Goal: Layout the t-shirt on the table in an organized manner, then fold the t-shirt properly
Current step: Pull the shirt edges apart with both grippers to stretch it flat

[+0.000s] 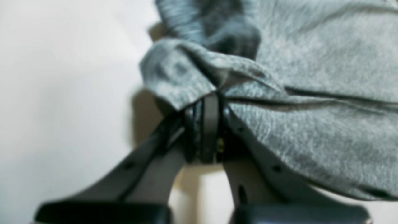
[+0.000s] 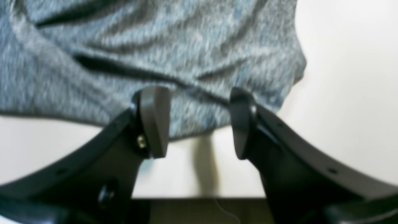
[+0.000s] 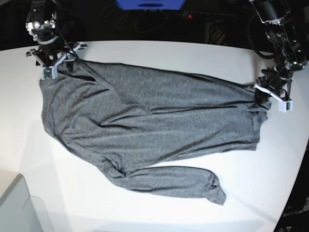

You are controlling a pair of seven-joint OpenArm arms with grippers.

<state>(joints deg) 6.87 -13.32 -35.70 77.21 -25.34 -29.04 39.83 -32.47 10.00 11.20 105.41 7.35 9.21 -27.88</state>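
White table: grey t-shirt spread crosswise, wrinkled, sleeve trailing.

A robot lab; white table, cables behind.

the left gripper has its jaws pressed together, pinching a fold of the t-shirt that bunches just ahead of the tips and drapes over one finger. the right gripper stands with its jaws wide apart (nothing between the pads), the shirt's edge lying just beyond the fingertips. both arms reach down from the far side in the base view.
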